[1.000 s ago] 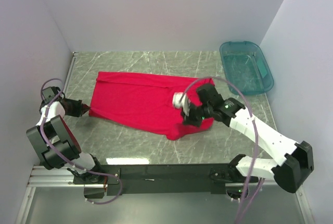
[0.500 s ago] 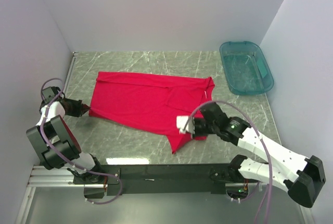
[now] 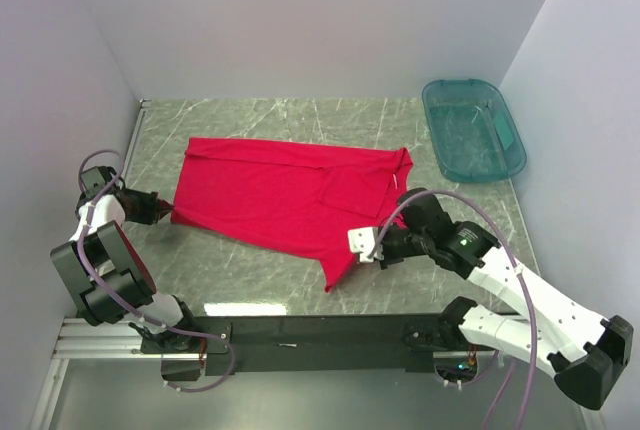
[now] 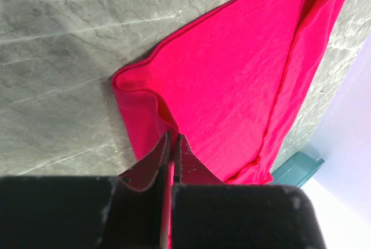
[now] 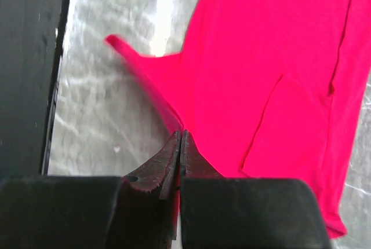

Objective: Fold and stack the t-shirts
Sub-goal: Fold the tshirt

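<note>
A red t-shirt [image 3: 280, 195] lies spread across the marble table [image 3: 250, 280], its collar end to the right. My left gripper [image 3: 166, 213] is at the shirt's left edge, shut on a fold of the red fabric [image 4: 220, 81], which shows between the closed jaws of the left gripper [image 4: 173, 136]. My right gripper [image 3: 375, 253] is at the shirt's near right edge, shut on the shoulder edge. In the right wrist view a loose pointed flap [image 5: 124, 49] of the t-shirt [image 5: 272, 58] trails away from the pinched jaws of the right gripper [image 5: 181, 135].
A teal plastic bin [image 3: 473, 130] stands at the back right corner. White walls enclose the table on three sides. The black mounting rail [image 3: 320, 335] runs along the near edge.
My right gripper has drawn back from over the shirt toward the near edge, pulling the right part of the shirt open and flat. The left gripper has stayed put.
</note>
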